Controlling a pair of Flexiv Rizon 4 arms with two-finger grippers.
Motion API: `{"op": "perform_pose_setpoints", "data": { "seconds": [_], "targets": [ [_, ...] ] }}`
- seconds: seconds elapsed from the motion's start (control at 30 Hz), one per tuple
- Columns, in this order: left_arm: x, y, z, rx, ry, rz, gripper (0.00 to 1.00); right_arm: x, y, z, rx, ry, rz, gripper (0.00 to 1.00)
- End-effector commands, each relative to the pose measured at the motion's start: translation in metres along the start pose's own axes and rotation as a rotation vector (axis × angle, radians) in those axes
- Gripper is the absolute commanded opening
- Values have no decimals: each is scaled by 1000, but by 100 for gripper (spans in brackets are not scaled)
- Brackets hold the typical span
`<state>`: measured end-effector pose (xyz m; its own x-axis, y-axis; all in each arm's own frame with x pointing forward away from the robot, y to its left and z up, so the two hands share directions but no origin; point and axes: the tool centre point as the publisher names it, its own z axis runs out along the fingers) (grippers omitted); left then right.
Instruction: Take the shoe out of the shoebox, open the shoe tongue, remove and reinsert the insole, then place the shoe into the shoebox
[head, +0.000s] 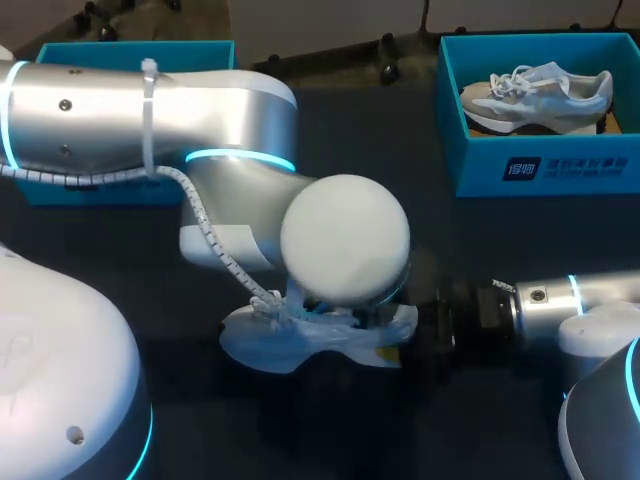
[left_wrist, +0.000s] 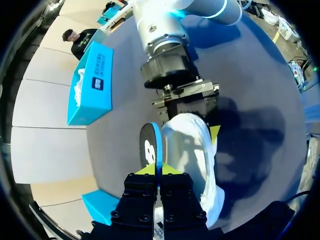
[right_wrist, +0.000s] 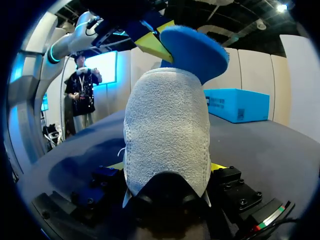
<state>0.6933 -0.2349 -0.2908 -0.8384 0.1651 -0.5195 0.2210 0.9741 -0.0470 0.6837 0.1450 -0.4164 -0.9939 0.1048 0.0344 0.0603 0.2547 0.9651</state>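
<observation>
Dark grey tabletop (head: 380, 130) fills the scene, and the task's white knit shoe (head: 300, 340) lies on it at the near middle, outside any box, under the wrist of the silver left arm (head: 150, 110). The left gripper (left_wrist: 159, 170) hangs over the shoe's opening with its yellow tips pinched tight on the thin blue foam insole (left_wrist: 150, 147). The insole stands on edge, its lower end at the shoe's opening and the rest above it and just beside the shoe.

From the other side the silver right arm (head: 560, 300) lies low along the table. The right gripper (right_wrist: 167, 167) clamps the shoe's end, one yellow tip pressed against each flank, and the shoe fills the gap between them.

Farther back at the right stands an open turquoise cardboard shoebox (head: 540, 165). A second white and grey sneaker (head: 535, 95) lies on its side in it, laces loose.

At the far left a second open turquoise box (head: 90, 50) sits mostly behind the left arm; I cannot tell what it holds.
</observation>
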Motion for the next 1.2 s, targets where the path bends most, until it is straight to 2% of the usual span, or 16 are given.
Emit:
{"op": "perform_pose_setpoints", "data": {
  "seconds": [0.03, 0.43, 0.5, 0.63, 0.8, 1.2],
  "targets": [
    [2, -19, 7, -14, -6, 1, 0, 1, 0, 1, 1, -1, -1, 0],
    [15, -36, 7, 6, -11, 21, 0, 1, 0, 1, 1, -1, -1, 0],
    [16, -39, 7, 9, -10, 24, 6, 1, 0, 1, 1, -1, -1, 0],
    [18, -41, 2, 28, -2, 35, 29, 1, 0, 1, 1, -1, -1, 0],
    [22, -37, -7, 43, -10, 49, 45, 1, 0, 1, 1, -1, -1, 0],
    [25, -6, -23, 100, -13, 27, 48, 1, 0, 1, 1, -1, -1, 0]
  ]
}}
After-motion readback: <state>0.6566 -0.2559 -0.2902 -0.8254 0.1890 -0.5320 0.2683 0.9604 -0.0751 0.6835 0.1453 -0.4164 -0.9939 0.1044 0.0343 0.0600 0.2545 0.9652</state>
